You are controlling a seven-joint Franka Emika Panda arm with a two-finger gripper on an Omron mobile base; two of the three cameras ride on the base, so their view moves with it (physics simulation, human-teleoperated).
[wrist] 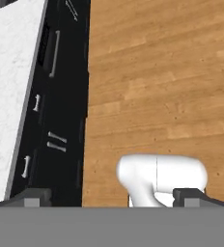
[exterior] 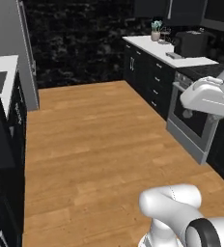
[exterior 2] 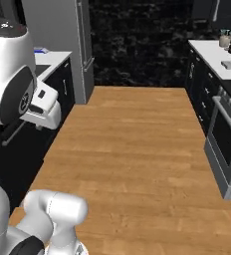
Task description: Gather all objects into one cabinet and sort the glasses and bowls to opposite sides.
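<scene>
The cream tumblers and the reddish-brown bowl are out of view. My gripper (wrist: 111, 197) points down over the wooden floor (wrist: 157, 72), beside a run of black drawers (wrist: 61, 106). Its two dark fingertips (wrist: 34, 195) stand far apart, so it is open with nothing held between them. Black wall cabinets (exterior: 155, 7) hang above the far right counter, and I cannot make out their doors or what is inside.
A white counter (wrist: 10, 96) tops the black drawers with short silver pulls (wrist: 54, 53) on the left. On the right stand a steel oven (exterior: 191, 123) and a white counter (exterior: 150, 44) with a pot of teal utensils and a black appliance (exterior: 191, 42). A grey fridge (exterior 2: 62, 30) stands far left.
</scene>
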